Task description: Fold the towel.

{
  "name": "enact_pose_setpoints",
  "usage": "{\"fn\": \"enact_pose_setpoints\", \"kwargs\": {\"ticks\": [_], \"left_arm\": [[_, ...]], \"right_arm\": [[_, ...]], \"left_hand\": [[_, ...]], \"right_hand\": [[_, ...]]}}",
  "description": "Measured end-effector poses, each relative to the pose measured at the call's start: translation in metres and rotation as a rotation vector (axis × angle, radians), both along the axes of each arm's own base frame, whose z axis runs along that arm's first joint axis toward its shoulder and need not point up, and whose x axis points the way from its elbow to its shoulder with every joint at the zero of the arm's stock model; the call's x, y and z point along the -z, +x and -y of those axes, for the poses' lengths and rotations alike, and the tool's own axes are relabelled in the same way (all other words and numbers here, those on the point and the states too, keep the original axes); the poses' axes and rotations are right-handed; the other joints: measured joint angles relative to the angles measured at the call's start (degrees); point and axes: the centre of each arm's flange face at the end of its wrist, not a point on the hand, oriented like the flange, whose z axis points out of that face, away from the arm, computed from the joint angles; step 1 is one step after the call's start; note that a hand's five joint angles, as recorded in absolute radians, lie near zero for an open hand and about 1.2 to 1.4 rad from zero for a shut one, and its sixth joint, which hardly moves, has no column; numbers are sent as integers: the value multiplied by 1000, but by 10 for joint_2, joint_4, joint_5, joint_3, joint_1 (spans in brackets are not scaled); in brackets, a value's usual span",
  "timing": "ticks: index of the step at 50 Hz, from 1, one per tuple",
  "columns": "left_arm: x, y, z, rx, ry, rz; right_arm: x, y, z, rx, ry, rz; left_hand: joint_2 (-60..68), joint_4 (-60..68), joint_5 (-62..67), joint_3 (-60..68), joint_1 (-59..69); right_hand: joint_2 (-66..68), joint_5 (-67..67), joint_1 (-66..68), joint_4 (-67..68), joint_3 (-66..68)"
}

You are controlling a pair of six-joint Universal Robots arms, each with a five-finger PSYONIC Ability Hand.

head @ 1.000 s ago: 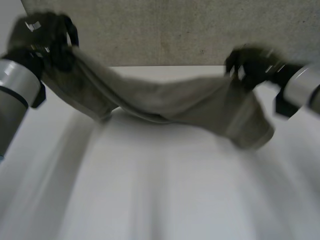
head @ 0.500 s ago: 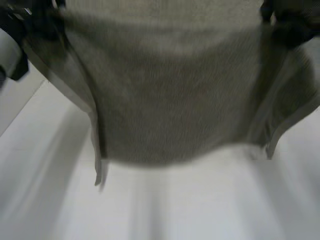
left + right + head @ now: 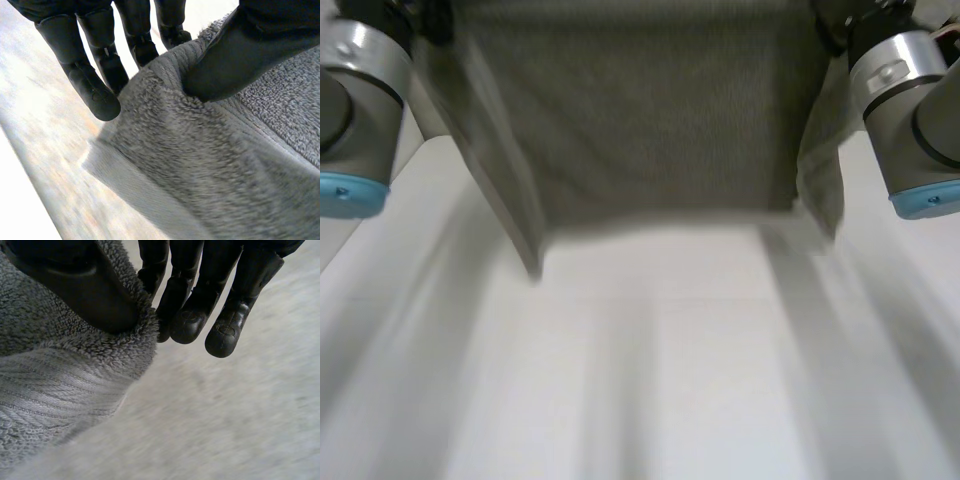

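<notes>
Grey towel [image 3: 660,130] hangs spread above white table [image 3: 660,380], its lower edge clear of the surface. At 10 o'clock, left hand [image 3: 235,57] pinches the top edge between thumb and fingers. At 2 o'clock, right hand [image 3: 85,290] pinches likewise, probably the opposite corner.
</notes>
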Motion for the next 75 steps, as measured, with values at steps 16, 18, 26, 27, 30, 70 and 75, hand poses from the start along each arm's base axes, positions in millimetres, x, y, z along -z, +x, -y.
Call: {"fn": "enact_pose_setpoints", "kwargs": {"ticks": [16, 18, 26, 27, 30, 70, 75], "left_arm": [[115, 21, -38, 12, 366, 63], [135, 24, -46, 16, 430, 85], [181, 30, -72, 47, 568, 175], [182, 30, -73, 47, 570, 186], [184, 31, -74, 46, 570, 205], [171, 36, -72, 27, 525, 196], [171, 39, -70, 17, 524, 193]], "right_arm": [[113, -7, -63, -175, 627, -295], [137, -10, -76, -196, 725, -366], [191, -19, -102, -213, 881, -495], [192, -20, -101, -204, 878, -477], [187, -21, -98, -184, 879, -398], [184, -65, -29, -11, 1257, 76], [187, -63, -31, -13, 1265, 69]], "left_hand": [[0, 0, 11, 1, 8], [0, 0, 11, 1, 8], [0, 0, 11, 1, 8], [0, 0, 11, 1, 8], [0, 0, 11, 1, 8], [0, 0, 11, 1, 8], [0, 0, 11, 1, 8]], "right_hand": [[5, 4, 0, 0, 1], [5, 3, 0, 0, 1], [-484, -507, -492, -492, -498], [-519, -541, -527, -524, -530], [-550, -593, -565, -577, -572], [-230, -243, -241, -247, -249], [-35, -40, -41, -51, -55]]}}
